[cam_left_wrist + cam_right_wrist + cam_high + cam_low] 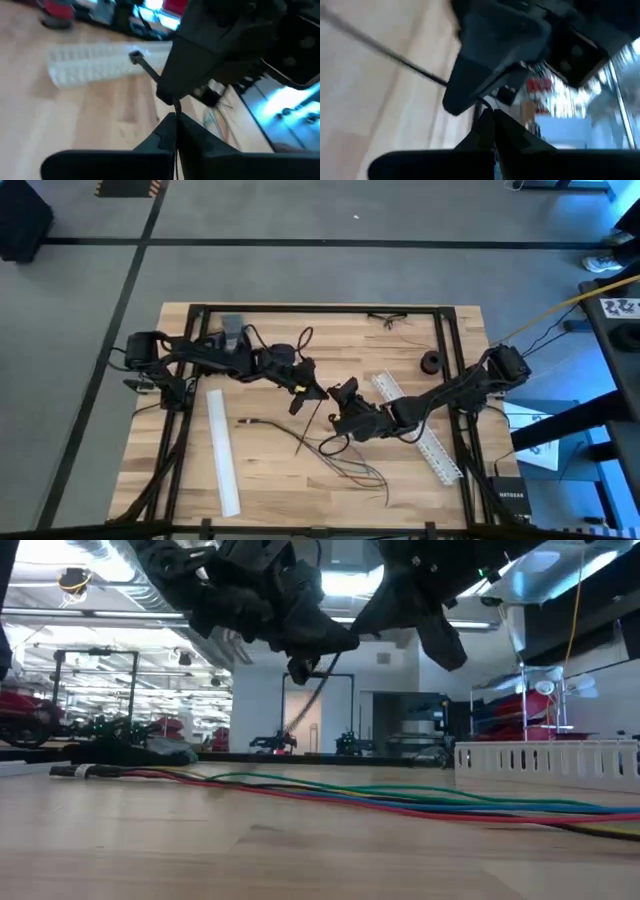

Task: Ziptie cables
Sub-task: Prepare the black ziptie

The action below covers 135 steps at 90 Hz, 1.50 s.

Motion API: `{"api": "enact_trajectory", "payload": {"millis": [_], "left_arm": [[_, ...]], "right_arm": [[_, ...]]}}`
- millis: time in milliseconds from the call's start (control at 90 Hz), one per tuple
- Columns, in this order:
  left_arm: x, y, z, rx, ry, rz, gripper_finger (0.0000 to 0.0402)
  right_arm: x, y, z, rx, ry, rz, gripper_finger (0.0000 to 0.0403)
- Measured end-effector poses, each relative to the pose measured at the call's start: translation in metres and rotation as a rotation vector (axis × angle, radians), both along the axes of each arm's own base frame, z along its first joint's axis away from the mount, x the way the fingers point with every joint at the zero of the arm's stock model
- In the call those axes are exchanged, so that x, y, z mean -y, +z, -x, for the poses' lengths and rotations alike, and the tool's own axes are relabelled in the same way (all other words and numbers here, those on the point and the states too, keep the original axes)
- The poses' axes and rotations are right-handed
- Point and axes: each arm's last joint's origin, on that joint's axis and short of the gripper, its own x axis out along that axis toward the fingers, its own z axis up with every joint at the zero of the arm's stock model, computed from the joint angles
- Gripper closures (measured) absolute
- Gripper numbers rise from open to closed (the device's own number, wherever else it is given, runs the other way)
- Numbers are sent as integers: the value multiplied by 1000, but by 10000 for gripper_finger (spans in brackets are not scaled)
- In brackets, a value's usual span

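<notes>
Both grippers raised above table (pixel 190 480) centre, tips nearly meeting. Left gripper (pixel 316 391) fingers pressed together, pinching ziptie (pixel 310 423); strip slants down toward cables (pixel 350 465). Right gripper (pixel 343 392) fingers pressed together beside left tip; what it pinches cannot be told. Cables lie loose on table toward near edge, between a plain white strip and a white slotted one (pixel 222 450).
</notes>
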Motion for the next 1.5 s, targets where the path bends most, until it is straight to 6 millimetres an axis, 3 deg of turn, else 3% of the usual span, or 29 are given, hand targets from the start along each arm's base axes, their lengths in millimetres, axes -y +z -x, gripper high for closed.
{"api": "enact_trajectory", "payload": {"millis": [167, 300, 444, 544, 722, 1033, 1267, 1500], "left_arm": [[-4, 5, 3, 11, 16, -13, 401], [-9, 7, 4, 17, 34, -8, 401], [-11, 8, 4, 27, 40, -8, 401], [-11, 10, 3, 47, 44, 2, 401], [-11, 12, 3, 58, 54, 33, 401], [-11, 11, 3, 32, 79, 122, 401], [-11, 11, 3, 32, 83, 137, 401], [-8, 11, 3, 27, 80, 153, 401]], "right_arm": [[-7, 19, 17, 159, -29, -229, 375], [-8, 22, 33, 165, -45, -433, 336], [-8, 12, 43, 73, -73, -586, 300], [-13, -3, 36, -4, -47, -647, 288], [-23, -34, 14, -87, 71, -482, 283], [-32, -82, -22, -175, 189, 69, 283], [-29, -94, -37, -184, 240, 237, 283], [-23, -98, -43, -205, 271, 288, 283]]}}
